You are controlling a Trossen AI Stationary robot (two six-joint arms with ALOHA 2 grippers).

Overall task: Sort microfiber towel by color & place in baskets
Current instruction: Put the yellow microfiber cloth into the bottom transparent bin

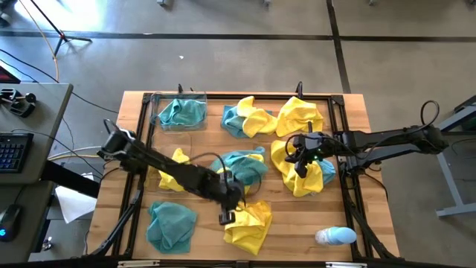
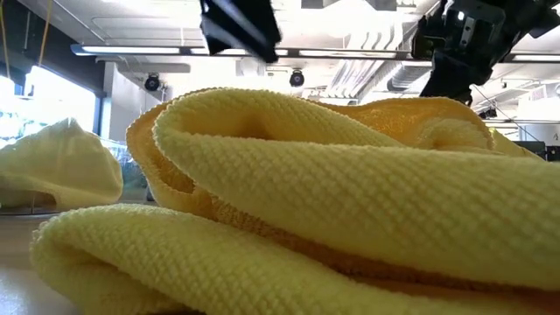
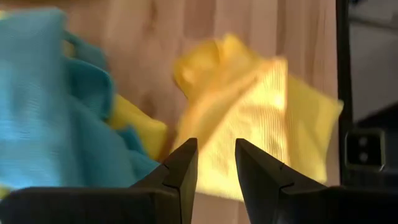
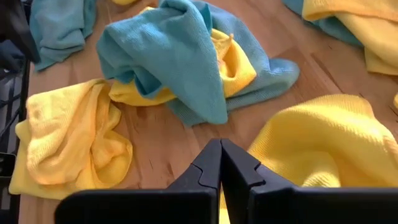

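Yellow and teal microfiber towels lie crumpled across the wooden table. One clear basket (image 1: 178, 112) stands at the far left and holds a teal towel; a second basket stands just in front of it. My left gripper (image 1: 227, 216) (image 3: 216, 163) is open, its fingers a little apart. It hovers over the left edge of a crumpled yellow towel (image 1: 249, 223) (image 3: 249, 118) near the table's near edge. My right gripper (image 1: 300, 168) (image 4: 221, 155) is shut. It hangs above a yellow towel (image 1: 294, 179) (image 4: 323, 143) that lies with a teal one in a pile at the right. In the low view both grippers stand clear above the cloth.
Other towels: a teal one (image 1: 171, 227) at near left, a yellow one (image 1: 175, 167), a teal-over-yellow heap (image 1: 242, 167) (image 4: 180, 56) in the middle, and teal-and-yellow (image 1: 245, 119) and yellow (image 1: 301, 115) ones at the far side. Black frame rails (image 1: 343, 149) border the table. A pale-blue-and-white object (image 1: 335, 237) lies near right.
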